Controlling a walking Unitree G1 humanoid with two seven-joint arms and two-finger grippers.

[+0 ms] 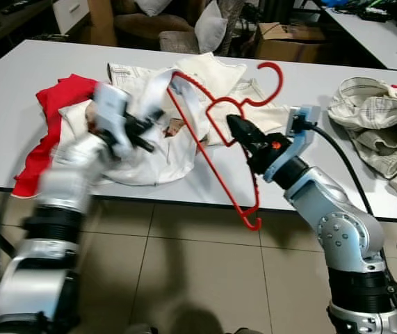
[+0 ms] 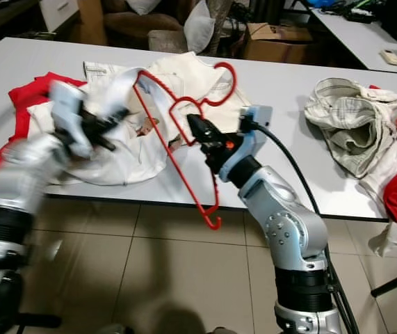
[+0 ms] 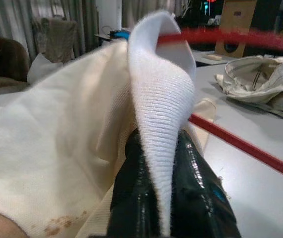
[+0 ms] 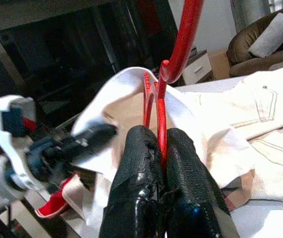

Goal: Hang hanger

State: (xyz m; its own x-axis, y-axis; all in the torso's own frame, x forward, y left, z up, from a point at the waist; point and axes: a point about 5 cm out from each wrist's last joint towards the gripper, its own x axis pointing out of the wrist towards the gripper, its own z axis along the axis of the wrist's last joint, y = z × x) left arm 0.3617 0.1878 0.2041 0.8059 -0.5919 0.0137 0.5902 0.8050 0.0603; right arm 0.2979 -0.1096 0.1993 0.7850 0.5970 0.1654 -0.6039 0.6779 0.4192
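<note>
A red plastic hanger (image 1: 279, 76) hangs tilted over the table's front edge, its hook pointing up and back. My right gripper (image 1: 234, 127) is shut on the hanger (image 4: 162, 114) near its neck. A white garment (image 1: 163, 149) lies bunched on the white table (image 1: 31, 62), and one arm of the hanger reaches into its lifted part. My left gripper (image 1: 149, 129) is shut on the garment's ribbed edge (image 3: 161, 99), holding it up beside the hanger's bar (image 3: 240, 145). The left arm is blurred.
A red cloth (image 1: 52, 104) lies under the white garment at the table's left. A crumpled beige checked garment (image 1: 375, 125) sits at the right. Behind the table are a cardboard box (image 1: 288, 38), a cushion (image 1: 208, 28) and a second table (image 1: 372, 31).
</note>
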